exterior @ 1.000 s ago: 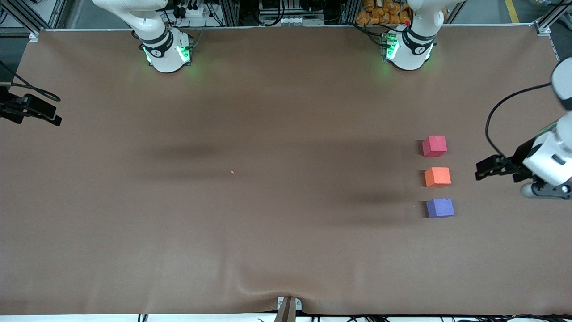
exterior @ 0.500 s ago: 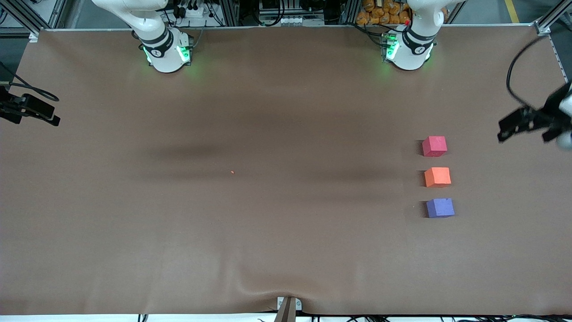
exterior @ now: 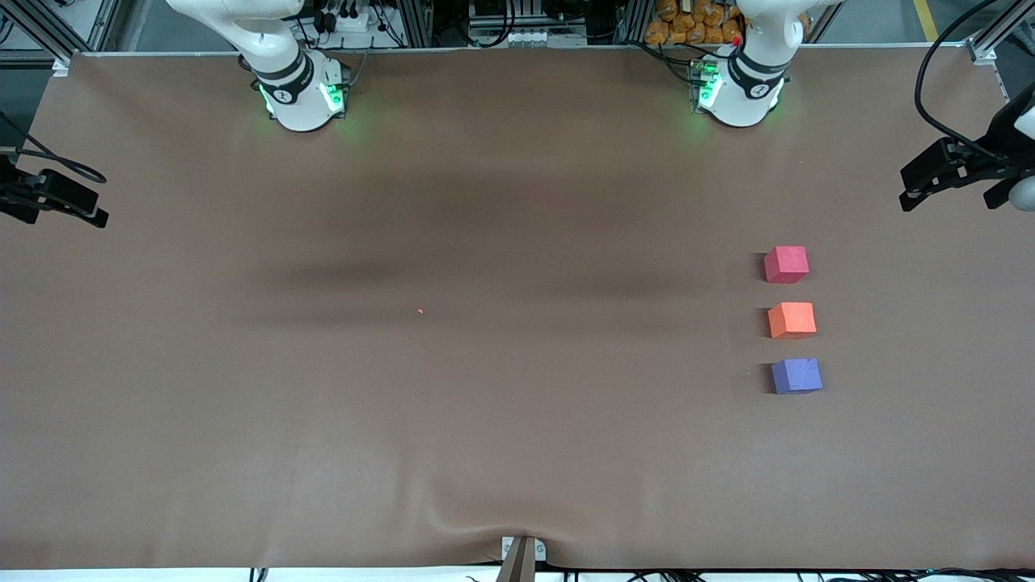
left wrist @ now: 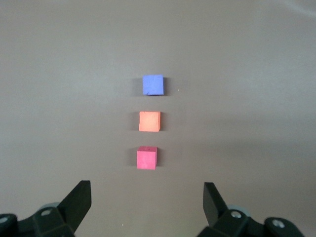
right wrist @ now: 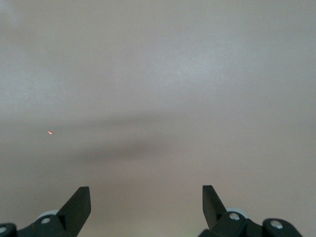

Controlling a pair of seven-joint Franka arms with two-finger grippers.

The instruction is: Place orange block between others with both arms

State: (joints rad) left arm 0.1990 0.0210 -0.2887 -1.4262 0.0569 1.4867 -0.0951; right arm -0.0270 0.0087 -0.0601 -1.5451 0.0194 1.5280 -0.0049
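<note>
Three small cubes stand in a row on the brown table, toward the left arm's end. The orange block (exterior: 792, 320) (left wrist: 149, 121) is in the middle, with gaps on both sides. The red-pink cube (exterior: 786, 264) (left wrist: 147, 158) is farther from the front camera and the purple-blue cube (exterior: 796, 376) (left wrist: 152, 84) is nearer. My left gripper (exterior: 907, 190) (left wrist: 147, 190) hangs open and empty over the table's edge at the left arm's end, well clear of the cubes. My right gripper (exterior: 99, 210) (right wrist: 145, 190) waits open and empty over the right arm's end.
A tiny orange speck (exterior: 420, 311) (right wrist: 50, 132) lies on the cloth near mid-table. The brown cloth (exterior: 485, 420) wrinkles at the front edge by a small bracket (exterior: 521, 556). Both arm bases (exterior: 303, 97) (exterior: 740, 93) stand along the table's rear edge.
My left gripper has drawn back from beside the orange block toward the table's end and the bases' side. The cubes and the right gripper have stayed put.
</note>
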